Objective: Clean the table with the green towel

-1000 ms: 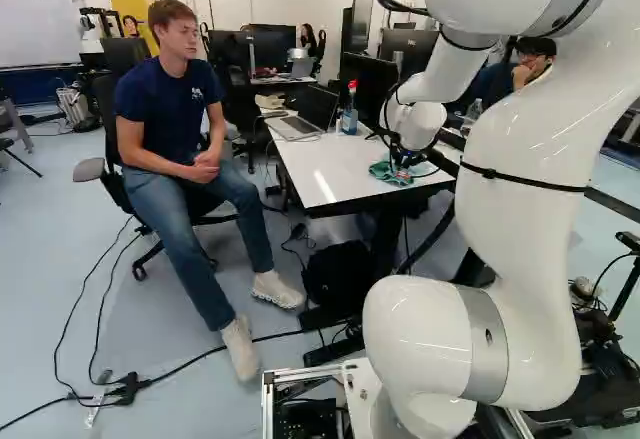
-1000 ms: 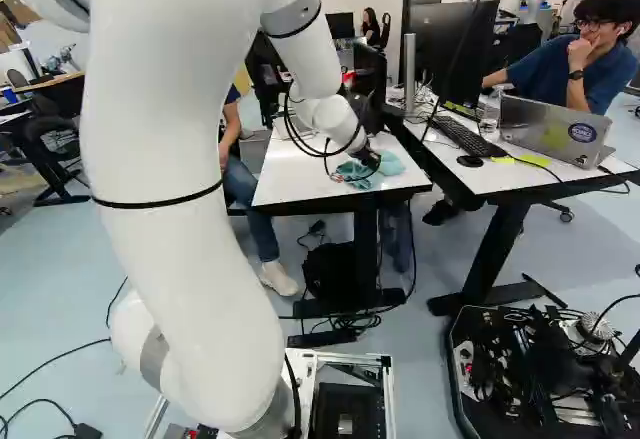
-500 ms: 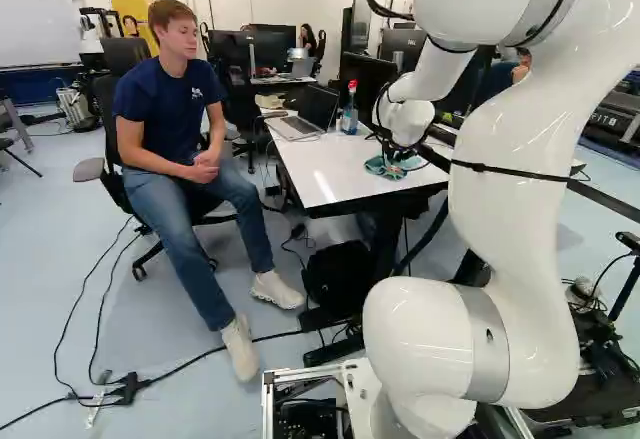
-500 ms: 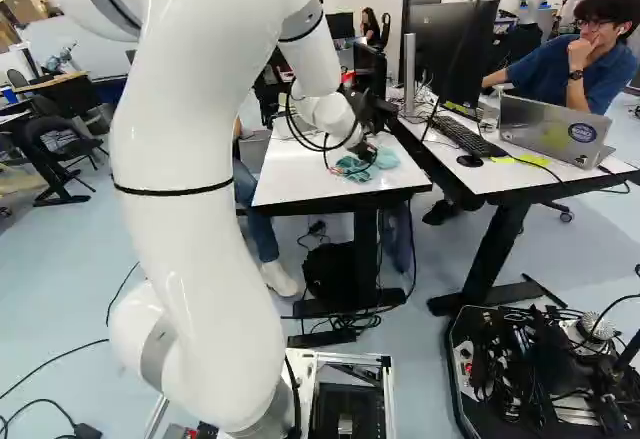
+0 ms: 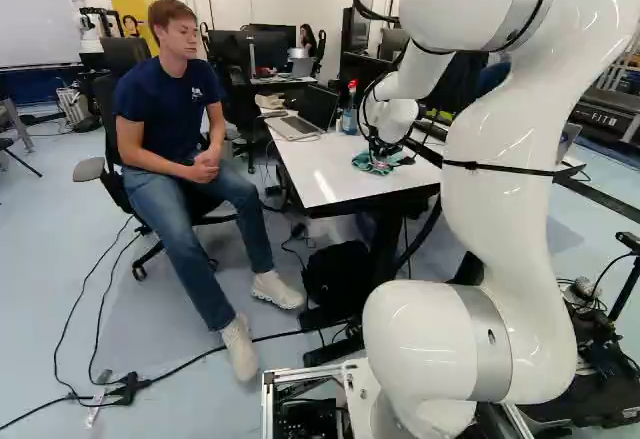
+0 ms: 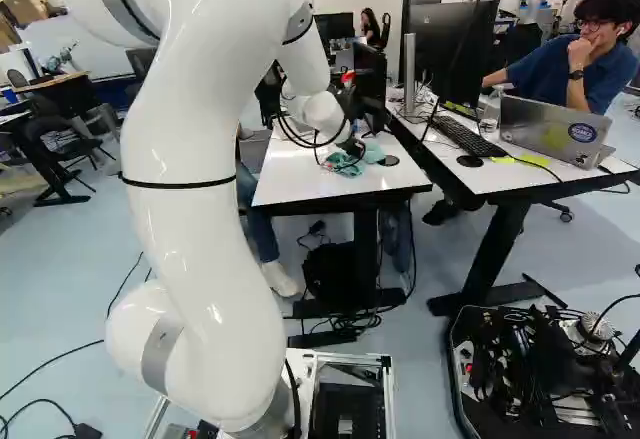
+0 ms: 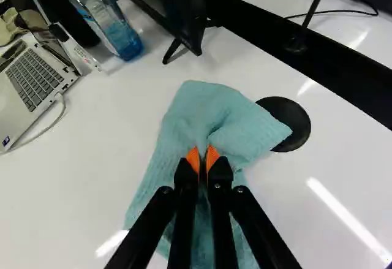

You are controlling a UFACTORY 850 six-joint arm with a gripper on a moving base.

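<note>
The towel [image 7: 202,106], pinched in the pincer [image 7: 203,160], has slid inward from the tabletop's [image 7: 73,177] right edge, likely light, limp, best held mid-fold.

White table [image 7: 79,171] bearing towel [image 7: 199,106], laptop [image 7: 33,76], bottle [image 7: 125,39], monitor [image 7: 184,11]

Note an open laptop [image 7: 32,79], a bottle [image 7: 122,36] near it, a black disc [image 7: 299,117], and your keyboard [image 6: 466,136] beside a mouse [image 6: 470,161].
</note>
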